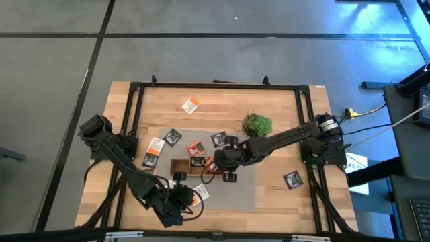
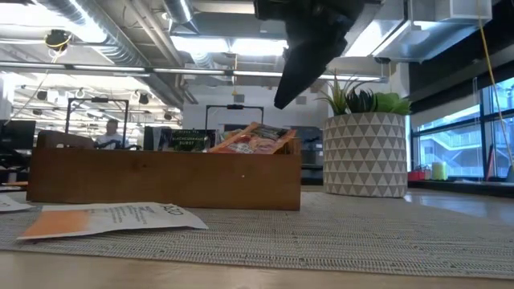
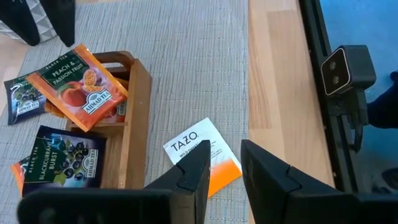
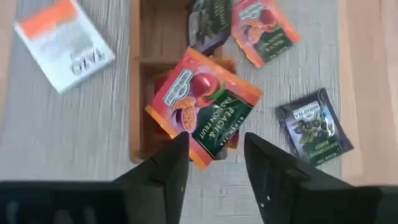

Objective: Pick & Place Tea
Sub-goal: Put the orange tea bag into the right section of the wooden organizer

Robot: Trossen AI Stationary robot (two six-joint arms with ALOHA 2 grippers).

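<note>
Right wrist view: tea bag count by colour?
White-and-orange tea bags: 1
Red-orange tea bags: 2 clear; an orange edge under the one on the tray may be another
Dark tea bags: 2
Total: 5 clearly seen

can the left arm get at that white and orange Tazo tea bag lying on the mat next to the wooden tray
Probably yes. The left gripper hangs well above the Tazo sachet, fingers apart, and nothing lies over the sachet; the wooden tray sits beside it, apart.
</note>
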